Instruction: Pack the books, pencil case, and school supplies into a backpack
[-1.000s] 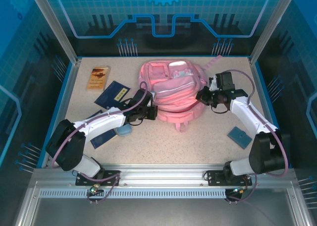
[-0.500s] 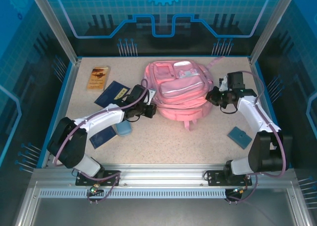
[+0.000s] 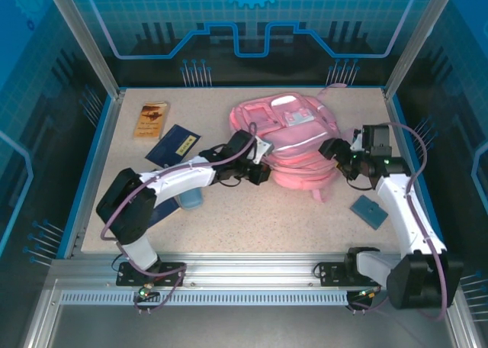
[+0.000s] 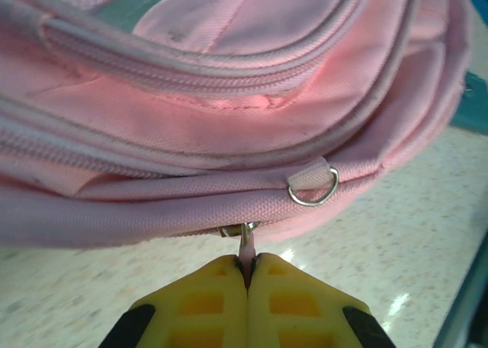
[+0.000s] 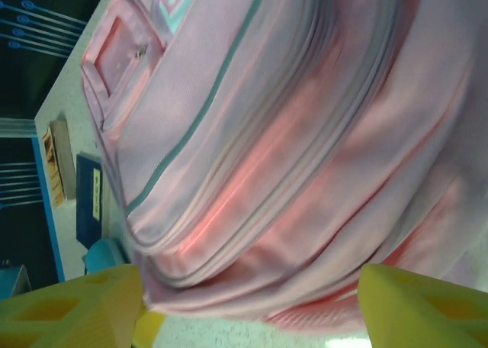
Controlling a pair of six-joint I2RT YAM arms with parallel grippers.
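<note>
The pink backpack (image 3: 293, 138) lies flat at the back middle of the table. My left gripper (image 3: 261, 172) sits at its near left edge, shut on the backpack's pink zipper pull (image 4: 248, 250) below a metal ring (image 4: 313, 188). My right gripper (image 3: 332, 149) is at the backpack's right side, open, with its yellow fingers (image 5: 70, 306) wide apart and the backpack (image 5: 274, 157) just ahead of them, untouched. A tan-orange book (image 3: 151, 119) and a navy book (image 3: 174, 144) lie at the back left. The light blue pencil case (image 3: 191, 198) lies under my left arm.
A small blue square item (image 3: 370, 211) lies on the table near my right arm. A pink strap (image 3: 319, 188) trails from the backpack's near side. Blue walls and metal posts ring the table.
The backpack has slid right as my left gripper moved right with the zipper pull. My right gripper has opened, let go of the backpack and drawn back to the right.
</note>
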